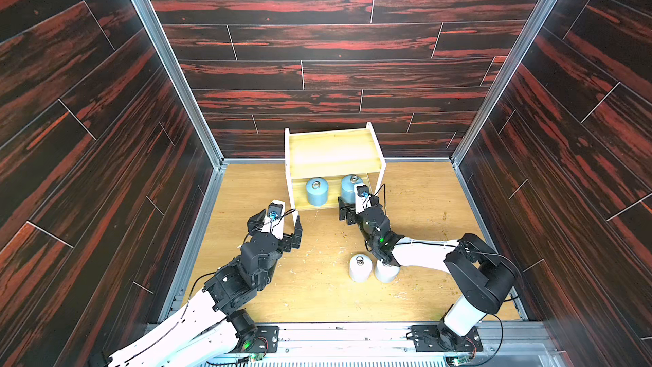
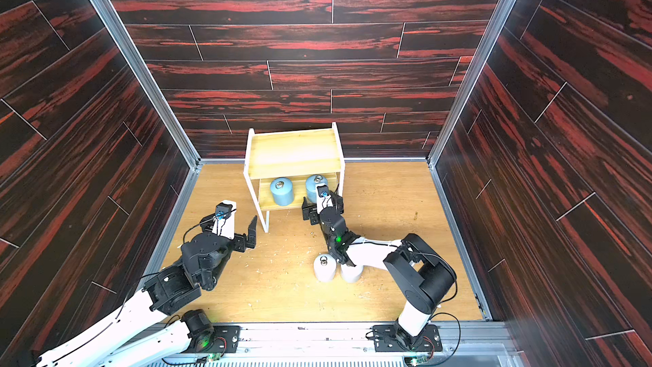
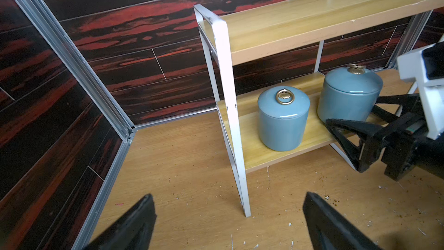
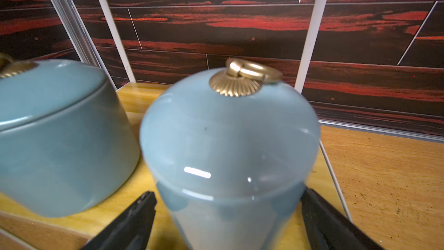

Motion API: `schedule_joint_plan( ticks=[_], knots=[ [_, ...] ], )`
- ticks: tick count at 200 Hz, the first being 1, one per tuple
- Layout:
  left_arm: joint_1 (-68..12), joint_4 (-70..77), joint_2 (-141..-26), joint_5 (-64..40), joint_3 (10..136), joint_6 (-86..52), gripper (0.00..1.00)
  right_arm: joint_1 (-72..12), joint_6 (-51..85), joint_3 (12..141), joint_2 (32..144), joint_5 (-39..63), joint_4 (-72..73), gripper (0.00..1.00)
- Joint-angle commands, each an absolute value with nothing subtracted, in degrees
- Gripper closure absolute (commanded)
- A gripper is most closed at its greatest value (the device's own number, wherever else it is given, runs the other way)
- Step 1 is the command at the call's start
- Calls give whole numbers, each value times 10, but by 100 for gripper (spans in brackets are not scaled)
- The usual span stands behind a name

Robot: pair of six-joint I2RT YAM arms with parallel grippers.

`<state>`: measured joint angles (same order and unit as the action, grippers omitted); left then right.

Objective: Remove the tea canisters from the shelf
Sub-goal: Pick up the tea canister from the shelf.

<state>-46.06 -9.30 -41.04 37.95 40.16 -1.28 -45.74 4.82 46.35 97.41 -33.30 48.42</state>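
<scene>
Right wrist view: the right gripper [image 4: 228, 194] is shown with fingers spread wide, and a light blue canister [image 4: 228, 140] stands between them on the shelf [image 4: 134, 102] — whether they touch it cannot be told. A second blue canister [image 4: 60, 140] stands just outside one finger. The left gripper [image 3: 229, 197] is held with fingers apart, the shelf's leg ahead of them. Two white canisters [image 1: 360, 268] are set on the floor [image 1: 317, 298] behind the right fingers.

Two light blue tea canisters [image 1: 316, 192] [image 1: 348, 188], two white tea canisters [image 1: 360, 269] [image 1: 386, 274], one shelf [image 1: 331, 150]
</scene>
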Motion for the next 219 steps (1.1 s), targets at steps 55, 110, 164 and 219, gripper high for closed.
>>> schedule_joint_plan(
  ticks=[55,110,164,219],
  knots=[
    [-457,-86,-410,380,402,-6,0,-449,41,484,994,-323,520,2],
    [-456,-87,-411,380,403,-4,0,-444,38,493,1009,-317,530,2],
    [-456,-88,-412,378,403,-5,0,-439,39,494,1019,-311,542,4],
    [-455,-89,-412,377,403,-4,0,-437,36,499,1029,-310,551,8]
  ],
)
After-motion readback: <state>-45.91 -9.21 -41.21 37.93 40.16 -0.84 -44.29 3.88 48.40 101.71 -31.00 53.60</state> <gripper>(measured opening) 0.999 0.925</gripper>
